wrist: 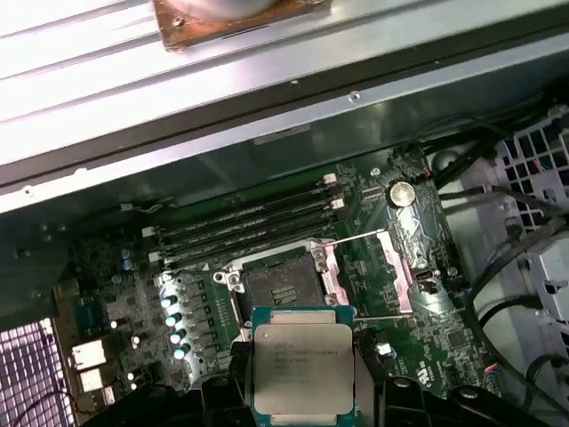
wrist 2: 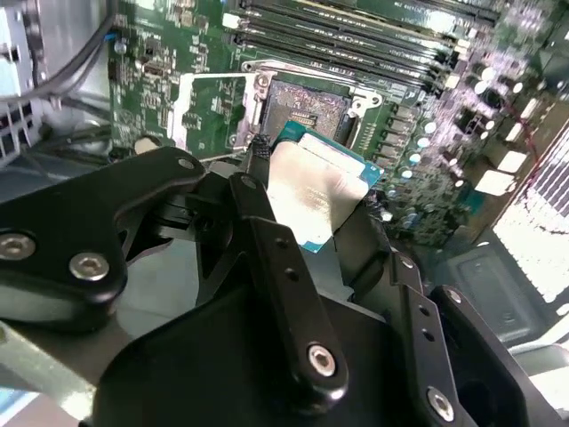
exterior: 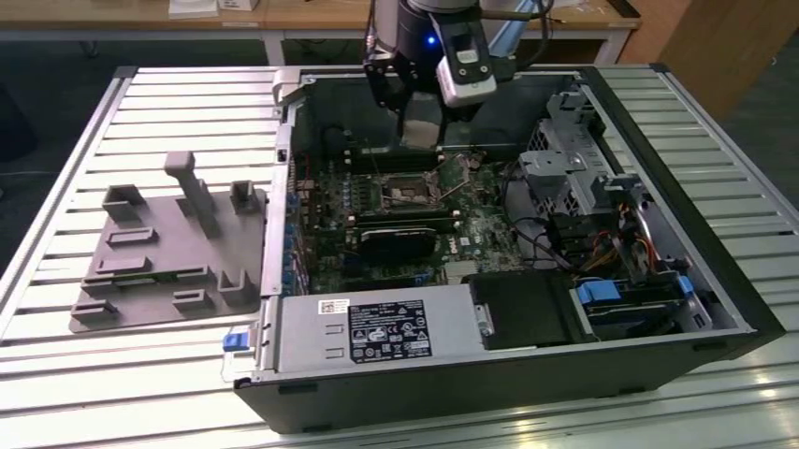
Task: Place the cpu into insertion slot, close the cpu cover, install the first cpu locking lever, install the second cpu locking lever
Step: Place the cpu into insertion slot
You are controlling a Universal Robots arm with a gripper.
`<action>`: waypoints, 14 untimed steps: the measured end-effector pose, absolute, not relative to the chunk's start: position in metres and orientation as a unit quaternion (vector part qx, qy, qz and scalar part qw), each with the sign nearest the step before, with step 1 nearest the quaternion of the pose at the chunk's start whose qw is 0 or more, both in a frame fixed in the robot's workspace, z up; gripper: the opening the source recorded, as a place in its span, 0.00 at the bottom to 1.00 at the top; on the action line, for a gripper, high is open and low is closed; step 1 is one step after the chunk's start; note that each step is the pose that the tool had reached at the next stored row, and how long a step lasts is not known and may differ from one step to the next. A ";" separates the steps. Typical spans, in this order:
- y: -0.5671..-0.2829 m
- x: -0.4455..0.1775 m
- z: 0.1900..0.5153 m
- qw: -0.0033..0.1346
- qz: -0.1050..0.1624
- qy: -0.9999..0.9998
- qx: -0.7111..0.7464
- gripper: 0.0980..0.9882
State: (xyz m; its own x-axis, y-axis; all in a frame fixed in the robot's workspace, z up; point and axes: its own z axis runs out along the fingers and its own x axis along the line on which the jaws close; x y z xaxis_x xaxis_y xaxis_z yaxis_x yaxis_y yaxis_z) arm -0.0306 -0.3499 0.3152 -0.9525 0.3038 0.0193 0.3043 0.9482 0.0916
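Observation:
My gripper (wrist 2: 316, 191) is shut on the cpu (wrist 2: 311, 196), a flat square chip with a silver-grey top, gripped by two opposite edges. In the first wrist view the cpu (wrist: 302, 369) hangs level just short of the insertion slot (wrist: 284, 285), not touching it. The slot (wrist 2: 307, 111) is a dark square socket with a metal rim, and nothing lies in it. The cpu cover (wrist: 336, 276) stands swung open beside the slot; its frame (wrist 2: 180, 107) shows pale. Two thin locking levers (wrist: 378, 316) are swung out near the cover. In the exterior view the gripper (exterior: 422, 138) hovers above the slot (exterior: 406, 194).
The motherboard (exterior: 374, 210) lies inside an open computer case (exterior: 500, 374) on a slatted metal table (exterior: 112, 393). Long memory slots (wrist: 240, 227) run behind the socket. A drive cage and cables (exterior: 587, 187) fill the exterior view's right. A grey fixture (exterior: 163, 253) sits outside the case.

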 end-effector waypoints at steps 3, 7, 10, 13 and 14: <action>-0.350 -0.031 0.313 0.001 -0.047 -0.982 -0.181 0.49; -0.350 -0.031 0.311 0.000 -0.047 -0.975 -0.216 0.49; -0.350 -0.031 0.309 -0.002 -0.047 -0.969 -0.242 0.49; -0.350 -0.031 0.307 -0.003 -0.047 -0.962 -0.269 0.49; -0.350 -0.031 0.306 -0.003 -0.047 -0.960 -0.277 0.49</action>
